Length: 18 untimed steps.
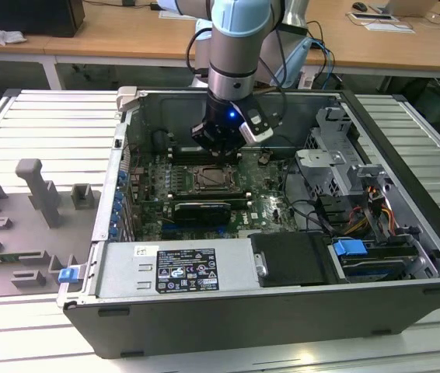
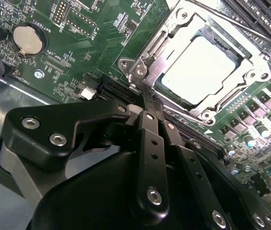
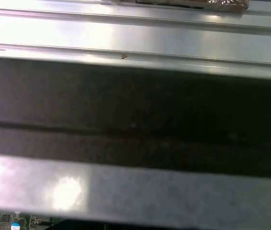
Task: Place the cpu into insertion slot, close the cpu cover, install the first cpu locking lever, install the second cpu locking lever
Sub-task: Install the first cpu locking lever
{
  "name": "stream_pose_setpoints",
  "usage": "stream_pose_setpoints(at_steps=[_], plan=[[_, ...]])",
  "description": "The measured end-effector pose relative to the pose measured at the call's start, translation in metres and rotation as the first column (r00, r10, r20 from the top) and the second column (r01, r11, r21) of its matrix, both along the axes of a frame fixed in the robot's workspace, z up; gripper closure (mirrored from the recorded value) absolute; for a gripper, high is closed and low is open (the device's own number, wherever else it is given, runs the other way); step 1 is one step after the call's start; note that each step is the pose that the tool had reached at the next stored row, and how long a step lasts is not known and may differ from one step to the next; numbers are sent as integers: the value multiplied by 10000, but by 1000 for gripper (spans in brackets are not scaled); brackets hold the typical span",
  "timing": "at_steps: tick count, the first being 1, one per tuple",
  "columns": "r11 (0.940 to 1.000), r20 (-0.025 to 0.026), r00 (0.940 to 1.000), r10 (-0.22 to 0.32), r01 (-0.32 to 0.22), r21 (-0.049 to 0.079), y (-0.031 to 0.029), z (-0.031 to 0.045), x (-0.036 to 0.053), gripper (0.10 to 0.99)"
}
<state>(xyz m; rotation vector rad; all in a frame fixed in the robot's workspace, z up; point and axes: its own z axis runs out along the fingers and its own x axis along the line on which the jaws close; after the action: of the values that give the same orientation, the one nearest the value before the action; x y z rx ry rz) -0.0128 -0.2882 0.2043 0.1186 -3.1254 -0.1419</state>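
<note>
The cpu (image 2: 197, 72) lies flat in the insertion slot (image 1: 208, 179), its pale metal face showing through the window of the cpu cover (image 2: 151, 62), which is folded down around it. A thin metal lever rod (image 2: 250, 28) runs along the far side of the socket. My gripper (image 2: 147, 98) is shut, its two black fingers pressed together with nothing between them, and their tips are right at one corner of the socket frame. In the exterior view the gripper (image 1: 218, 149) hangs inside the open computer case, just above the back edge of the socket.
Long black memory slots (image 2: 265, 14) flank the socket. A coin battery (image 2: 28, 39) sits on the green board. The case walls (image 1: 127, 155), a drive cage (image 1: 336, 155) with cables and the grey power supply (image 1: 181, 268) surround the board. Grey fixtures (image 1: 41, 194) stand outside.
</note>
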Motion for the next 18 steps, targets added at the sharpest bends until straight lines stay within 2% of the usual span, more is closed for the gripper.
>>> stream_pose_setpoints(at_steps=[3,9,18], plan=[[10000,1,10000,0,0,-41,0,-5,2,980],[10000,2,10000,0,0,-44,1,10,3,980],[9993,1,10000,-1,1,-374,0,-13,6,980]])
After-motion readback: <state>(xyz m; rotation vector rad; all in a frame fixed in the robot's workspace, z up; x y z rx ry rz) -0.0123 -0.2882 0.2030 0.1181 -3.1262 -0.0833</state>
